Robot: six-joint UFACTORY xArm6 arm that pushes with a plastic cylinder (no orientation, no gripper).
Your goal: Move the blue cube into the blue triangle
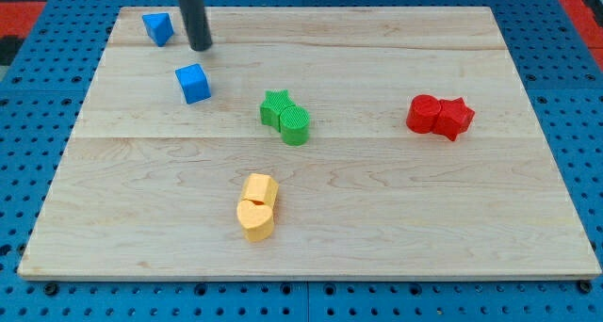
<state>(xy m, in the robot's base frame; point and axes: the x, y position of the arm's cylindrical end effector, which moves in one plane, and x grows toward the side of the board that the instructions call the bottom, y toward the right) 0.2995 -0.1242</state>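
The blue cube [193, 83] sits on the wooden board [396, 200] at the upper left. The blue triangle [157, 27] lies further up and to the left, near the board's top edge. My tip [200, 48] is down on the board between them, just right of the triangle and just above the cube, touching neither as far as I can tell.
A green star [276, 106] and a green round block [296, 125] touch near the middle. Two red blocks [439, 116] sit together at the right. Two yellow blocks [256, 206] sit together at the lower middle. Blue pegboard [38, 124] surrounds the board.
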